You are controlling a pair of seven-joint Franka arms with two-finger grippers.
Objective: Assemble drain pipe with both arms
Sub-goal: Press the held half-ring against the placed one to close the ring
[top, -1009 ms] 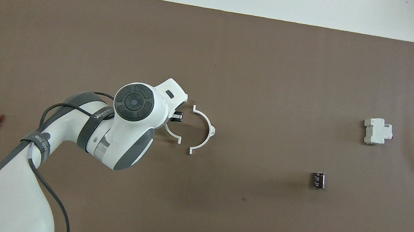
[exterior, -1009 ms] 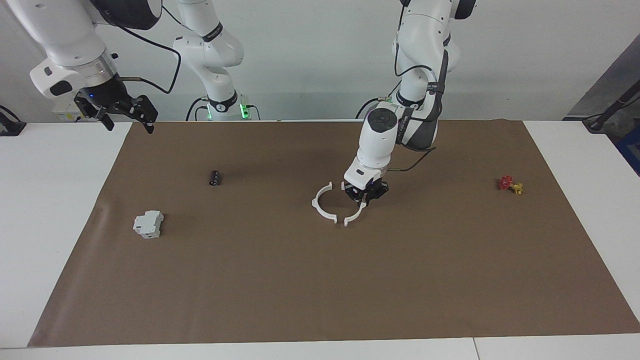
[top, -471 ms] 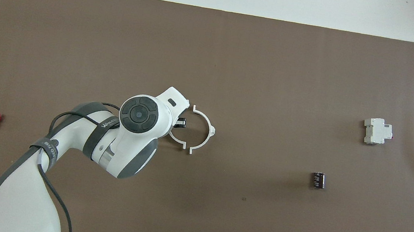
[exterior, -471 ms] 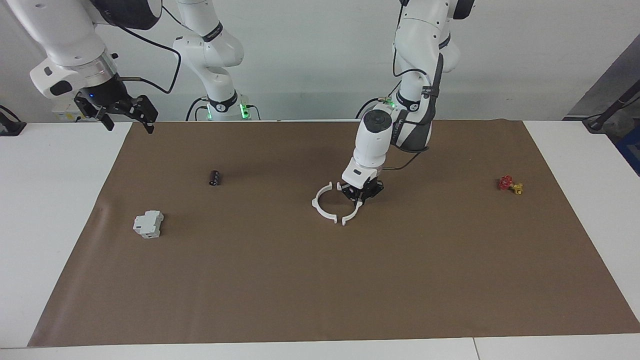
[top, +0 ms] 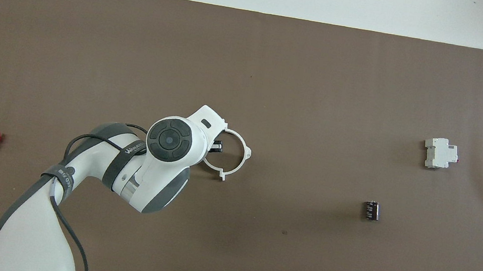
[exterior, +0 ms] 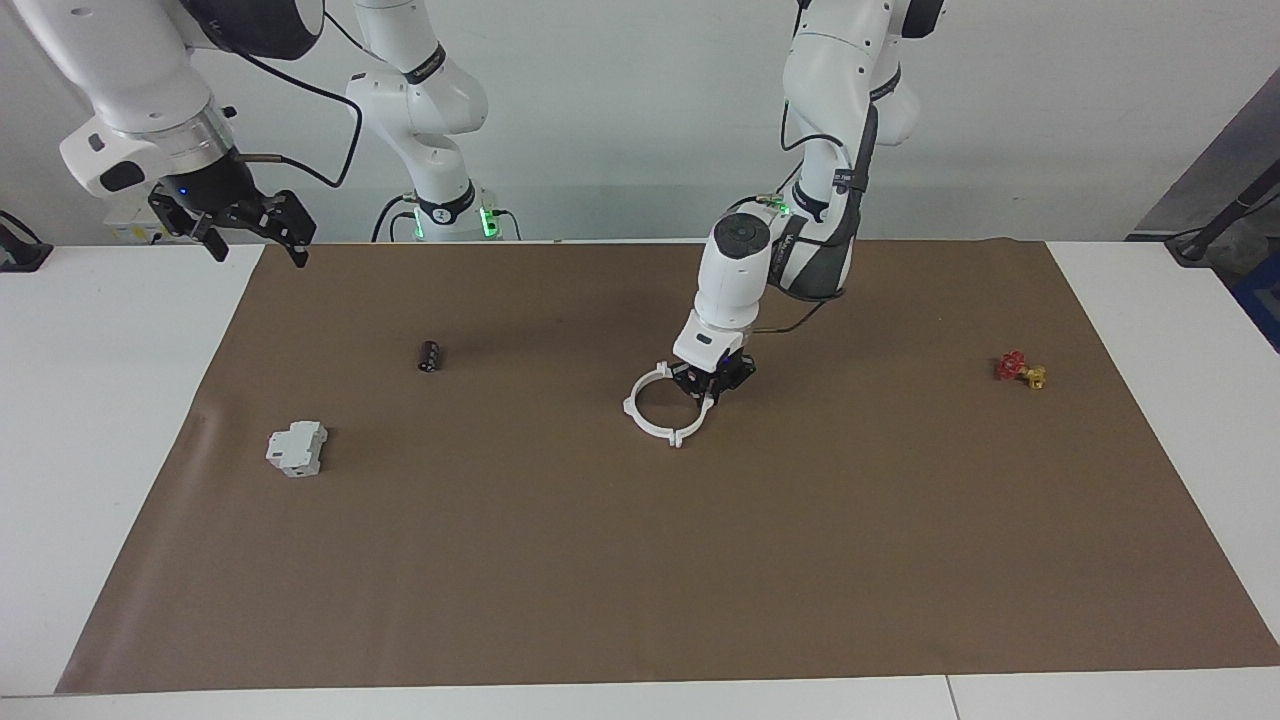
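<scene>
The left gripper [exterior: 708, 388] is down on the brown surface [exterior: 640, 560], pinching one half of the drain pipe [exterior: 655, 405], whose 2 halves meet as a ring. The right gripper [exterior: 250, 225], fingers spread, waits raised well apart from the ring.

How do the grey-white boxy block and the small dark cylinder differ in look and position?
The grey-white boxy block is pale, angular and larger; the small dark cylinder is black, rounded and smaller. The block lies farther from the robots than the cylinder, and closer to the right arm's end of the table. Both rest untouched on the brown mat.
</scene>
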